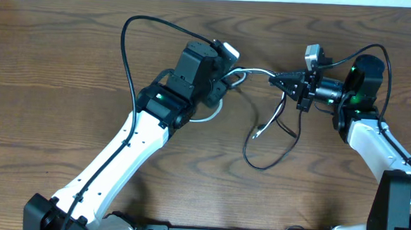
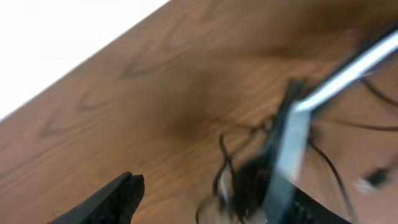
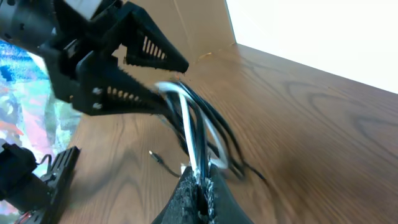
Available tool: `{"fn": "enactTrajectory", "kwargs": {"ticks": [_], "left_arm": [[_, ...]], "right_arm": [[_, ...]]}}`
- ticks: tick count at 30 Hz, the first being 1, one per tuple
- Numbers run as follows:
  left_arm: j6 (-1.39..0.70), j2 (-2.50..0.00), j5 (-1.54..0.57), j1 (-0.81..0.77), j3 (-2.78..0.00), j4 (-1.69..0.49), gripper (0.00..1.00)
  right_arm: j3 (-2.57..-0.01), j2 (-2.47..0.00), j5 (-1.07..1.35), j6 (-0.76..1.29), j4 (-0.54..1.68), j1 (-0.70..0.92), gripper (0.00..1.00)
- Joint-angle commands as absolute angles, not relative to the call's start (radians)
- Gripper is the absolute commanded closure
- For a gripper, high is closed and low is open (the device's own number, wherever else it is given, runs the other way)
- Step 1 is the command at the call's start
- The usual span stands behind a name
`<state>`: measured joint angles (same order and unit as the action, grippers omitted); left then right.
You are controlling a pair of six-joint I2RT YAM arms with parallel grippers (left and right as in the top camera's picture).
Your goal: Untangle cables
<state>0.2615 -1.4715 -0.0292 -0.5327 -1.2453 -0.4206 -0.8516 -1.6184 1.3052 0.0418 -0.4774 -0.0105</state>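
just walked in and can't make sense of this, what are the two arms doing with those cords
Two robot arms are working on a tangle of thin cables above a wooden table. The right tool is shut on the bundle, black and white strands together. The left tool is open, the strands running between its spread jaws. Black loops trail onto the table; nothing is untangled yet.

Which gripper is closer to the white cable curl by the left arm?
Left. The left gripper, open, is close beside the curl; the right gripper, shut on the cables, is farther off to its right.
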Motion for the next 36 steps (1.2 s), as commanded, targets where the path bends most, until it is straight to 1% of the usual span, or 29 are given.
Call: {"fn": "enactTrajectory", "kwargs": {"ticks": [1, 5, 10, 12, 14, 16, 20, 23, 26, 27, 29, 33, 34, 36], "left_arm": [[0.234, -1.455, -0.115, -0.526, -1.253, -0.452, 0.37], [0.234, -1.455, -0.039, -0.521, -1.253, -0.513, 0.34], [0.245, -1.455, -0.032, -0.518, -1.253, -0.537, 0.32], [0.269, -1.455, -0.032, -0.505, -1.253, -0.534, 0.27], [0.272, -1.455, -0.029, -0.472, -1.253, -0.517, 0.23], [0.27, -1.455, -0.029, -0.433, -1.253, -0.492, 0.21], [0.178, -1.455, -0.038, -0.343, -1.253, -0.409, 0.15], [0.187, -1.455, -0.087, -0.294, -1.253, -0.375, 0.13], [0.406, -1.455, -0.255, -0.274, -1.253, -0.383, 0.13], [0.456, -1.455, -0.283, -0.274, -1.253, -0.39, 0.12], [0.63, -1.457, -0.357, -0.274, -1.253, -0.41, 0.11], [0.755, -1.471, -0.361, -0.274, -1.253, -0.418, 0.11], [0.8, -1.477, -0.384, -0.274, -1.253, -0.426, 0.11], [0.933, -1.489, -0.498, -0.274, -1.253, -0.472, 0.11]], "right_arm": [[-0.855, -1.621, 1.308, 0.056, -0.488, -0.02, 0.99], [-0.855, -1.621, 1.308, 0.087, -0.524, -0.021, 0.99], [-0.855, -1.621, 1.328, 0.134, -0.589, -0.021, 0.99], [-0.855, -1.621, 1.358, 0.133, -0.595, -0.021, 0.99], [-0.855, -1.621, 1.398, 0.133, -0.595, -0.027, 0.99], [-0.855, -1.621, 1.439, 0.133, -0.595, -0.038, 0.99], [-0.855, -1.621, 1.53, 0.133, -0.595, -0.052, 0.99], [-0.855, -1.621, 1.562, 0.134, -0.594, -0.051, 0.99], [-0.855, -1.621, 1.562, 0.134, -0.59, -0.045, 0.99], [-0.855, -1.621, 1.562, 0.134, -0.59, -0.04, 0.99], [-0.855, -1.621, 1.562, 0.134, -0.591, 0.0, 0.99], [-0.855, -1.621, 1.562, 0.134, -0.591, 0.06, 0.99], [-0.855, -1.621, 1.562, 0.134, -0.591, 0.073, 0.99], [-0.855, -1.621, 1.562, 0.134, -0.591, 0.093, 0.99]]}}
